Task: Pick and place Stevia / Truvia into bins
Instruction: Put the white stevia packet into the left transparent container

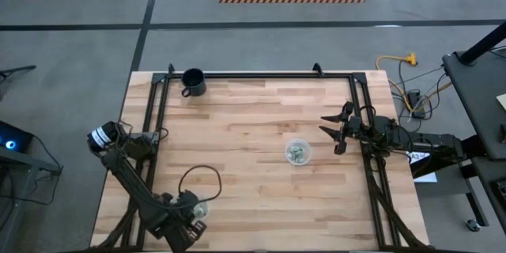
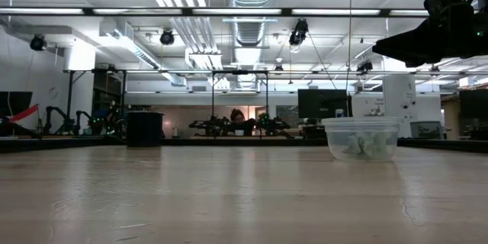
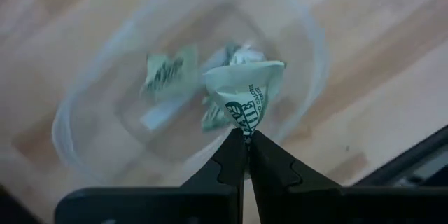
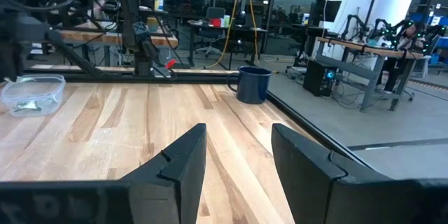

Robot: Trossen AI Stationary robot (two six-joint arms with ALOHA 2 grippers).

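Observation:
My left gripper (image 3: 246, 134) hangs near the table's near-left corner (image 1: 192, 212), shut on one green-and-white Stevia packet (image 3: 245, 87). It is above a clear tub-like bin (image 3: 77, 115), where a few more packets (image 3: 164, 73) lie. The same tub (image 4: 31, 94) shows far off in the right wrist view. A round clear bin (image 1: 298, 152) holding packets (image 2: 362, 145) stands mid-table. My right gripper (image 1: 336, 134) waits open at the table's right side, its fingers level and with nothing between them (image 4: 238, 161). My left gripper pinches the packet by one narrow end (image 3: 244, 124) between its two fingertips. The fingers point down from above. The rest of the crumpled packet spreads out beyond the fingertips, lifted clear over the tub's open top.
A black mug (image 1: 193, 81) stands at the far-left corner (image 2: 144, 130). A black frame rail (image 1: 261, 75) runs along the table's far edge and down both sides. Bare wood lies between the two bins.

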